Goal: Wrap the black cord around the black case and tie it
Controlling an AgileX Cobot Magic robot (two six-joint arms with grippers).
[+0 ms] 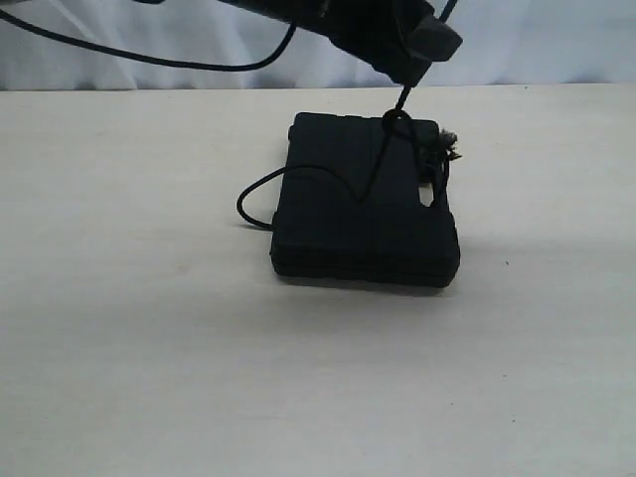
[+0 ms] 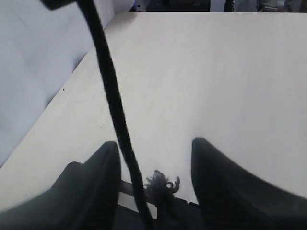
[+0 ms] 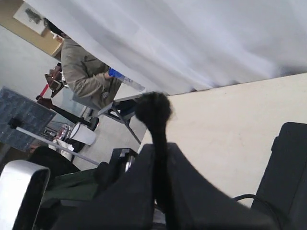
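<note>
The black case (image 1: 366,214) lies flat mid-table. The black cord (image 1: 373,164) crosses its top, bulges in a loop off its left side (image 1: 248,204), is knotted near the far edge and rises into my left gripper overhead (image 1: 409,75). My right gripper (image 3: 159,146) is shut on the cord (image 3: 160,158), whose knotted end (image 3: 153,109) sticks out past the fingertips. My left gripper (image 2: 154,143) is open. The cord (image 2: 115,105) runs loose between its fingers, above a frayed end (image 2: 163,182) at the case's corner (image 2: 182,215).
Pale tabletop (image 1: 149,328) surrounds the case. A white curtain (image 1: 556,40) hangs behind the far edge. A robot cable (image 1: 149,55) sags at upper left. In the right wrist view a seated person (image 3: 86,76) and equipment stand beyond the table's end.
</note>
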